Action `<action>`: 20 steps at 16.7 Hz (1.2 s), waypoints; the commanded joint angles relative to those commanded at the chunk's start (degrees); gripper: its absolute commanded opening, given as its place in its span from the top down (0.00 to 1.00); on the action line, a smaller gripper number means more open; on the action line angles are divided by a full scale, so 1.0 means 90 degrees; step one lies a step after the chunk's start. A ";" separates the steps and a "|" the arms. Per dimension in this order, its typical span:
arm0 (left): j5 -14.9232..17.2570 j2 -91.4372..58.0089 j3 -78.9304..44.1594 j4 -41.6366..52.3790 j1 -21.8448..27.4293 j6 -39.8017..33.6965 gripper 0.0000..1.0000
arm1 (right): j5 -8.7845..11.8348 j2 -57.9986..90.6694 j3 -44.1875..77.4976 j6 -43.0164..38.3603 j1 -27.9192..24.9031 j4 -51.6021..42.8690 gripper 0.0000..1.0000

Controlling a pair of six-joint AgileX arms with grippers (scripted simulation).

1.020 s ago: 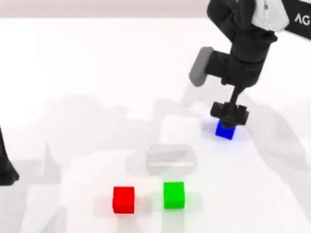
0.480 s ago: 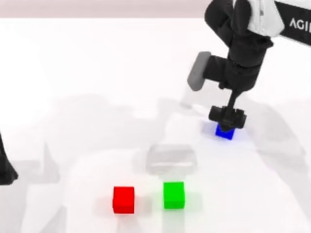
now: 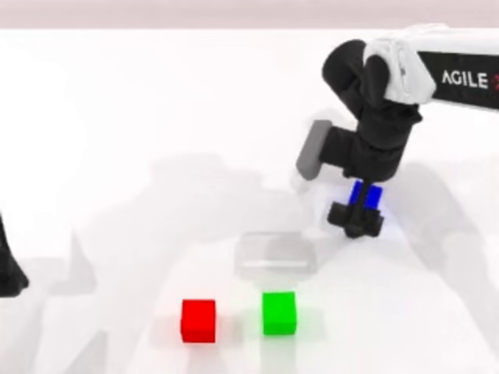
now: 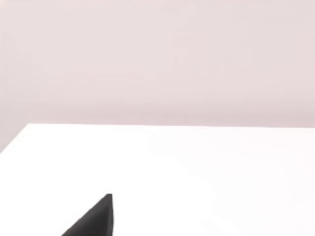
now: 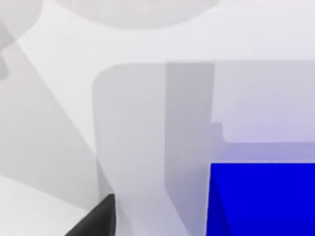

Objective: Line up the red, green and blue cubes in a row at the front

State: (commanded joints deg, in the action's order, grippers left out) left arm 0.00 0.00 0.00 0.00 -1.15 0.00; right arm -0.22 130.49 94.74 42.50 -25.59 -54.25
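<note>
right gripper (image 3: 355,222) is over the near side of the blue cube (image 3: 366,194) on the table (image 3: 156,117); red cube (image 3: 198,320) sits left of green cube (image 3: 279,313); left arm (image 3: 9,269) parked, its pincer hidden.

On the worktop (image 3: 117,117), the red cube (image 3: 198,320) lies near the front edge, and the green cube (image 3: 279,313) is just to its right, apart from it. The blue cube (image 3: 366,194) lies farther back and to the right. My right end effector (image 3: 355,220) is over its near side. My left arm stays at the left edge.
</note>
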 joint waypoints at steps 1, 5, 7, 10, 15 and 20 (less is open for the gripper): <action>0.0000 0.0000 0.0000 0.0000 0.0000 0.0000 0.00 | 0.0000 0.0000 0.0000 0.0000 0.0000 0.0000 0.00; 0.0000 0.0000 0.0000 0.0000 0.0000 0.0000 0.00 | 0.0000 0.0000 0.0000 0.0000 0.0000 0.0000 0.15; 0.0000 0.0000 0.0000 0.0000 0.0000 0.0000 0.00 | 0.0000 0.0000 0.0000 0.0000 0.0000 0.0000 0.30; 0.0000 0.0000 0.0000 0.0000 0.0000 0.0000 0.00 | 0.0000 0.0000 0.0000 0.0000 0.0000 0.0000 0.53; 0.0000 0.0000 0.0000 0.0000 0.0000 0.0000 0.00 | 0.0000 0.0000 0.0000 0.0000 0.0000 0.0000 0.90; 0.0000 0.0000 0.0000 0.0000 0.0000 0.0000 0.00 | 0.0000 0.0000 0.0000 0.0000 0.0000 0.0000 1.00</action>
State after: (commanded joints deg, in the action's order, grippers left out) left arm 0.00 0.00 0.00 0.00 -1.15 0.00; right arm -0.22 130.49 94.74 42.50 -25.59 -54.25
